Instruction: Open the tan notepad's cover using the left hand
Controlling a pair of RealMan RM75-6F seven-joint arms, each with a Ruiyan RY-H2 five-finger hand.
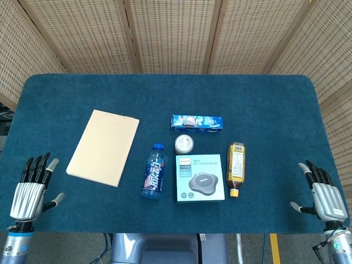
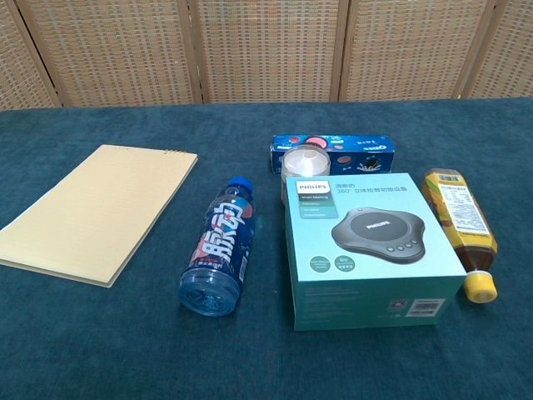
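Observation:
The tan notepad (image 1: pixel 103 147) lies flat and closed on the blue tablecloth, left of centre; the chest view shows the notepad (image 2: pixel 94 211) at the left. My left hand (image 1: pixel 31 192) hovers at the table's near left corner, fingers spread, holding nothing, a short way down and left of the notepad. My right hand (image 1: pixel 319 192) is at the near right corner, fingers apart and empty. Neither hand shows in the chest view.
Right of the notepad lie a blue drink bottle (image 1: pixel 154 171), a teal Philips box (image 1: pixel 200 177), a small white round jar (image 1: pixel 183 144), a blue cookie box (image 1: pixel 197 123) and an amber bottle with a yellow cap (image 1: pixel 236 161). Wicker screens stand behind the table (image 1: pixel 165 93).

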